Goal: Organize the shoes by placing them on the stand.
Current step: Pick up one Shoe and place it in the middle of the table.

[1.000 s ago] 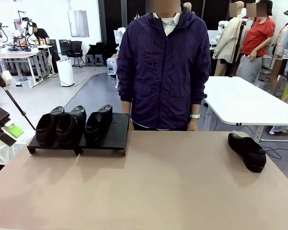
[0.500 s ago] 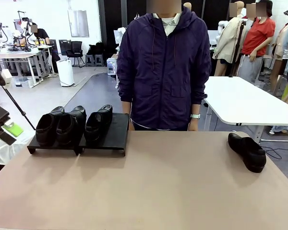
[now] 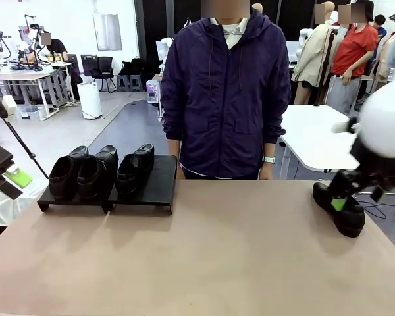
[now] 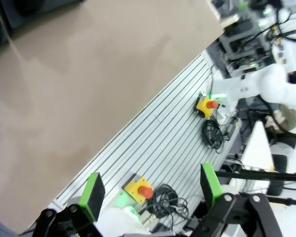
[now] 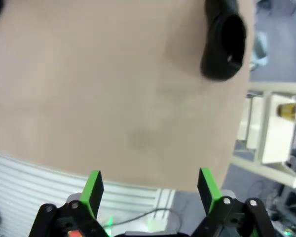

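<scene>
Toward the lone shoe (image 3: 339,209), right gripper (image 3: 355,194) still moving, jaws wide (empty). Fourth pickup likely; stand (image 3: 155,185) holds three.

Standing at the far edge of the tan table (image 3: 217,250): a person in a purple hooded jacket (image 3: 224,92), watch (image 3: 268,159) on one wrist. Behind, a white table (image 3: 316,135). On the grooved rail (image 4: 172,143), two yellow boxes with red buttons (image 4: 207,105), tangled cables (image 4: 213,134).
</scene>
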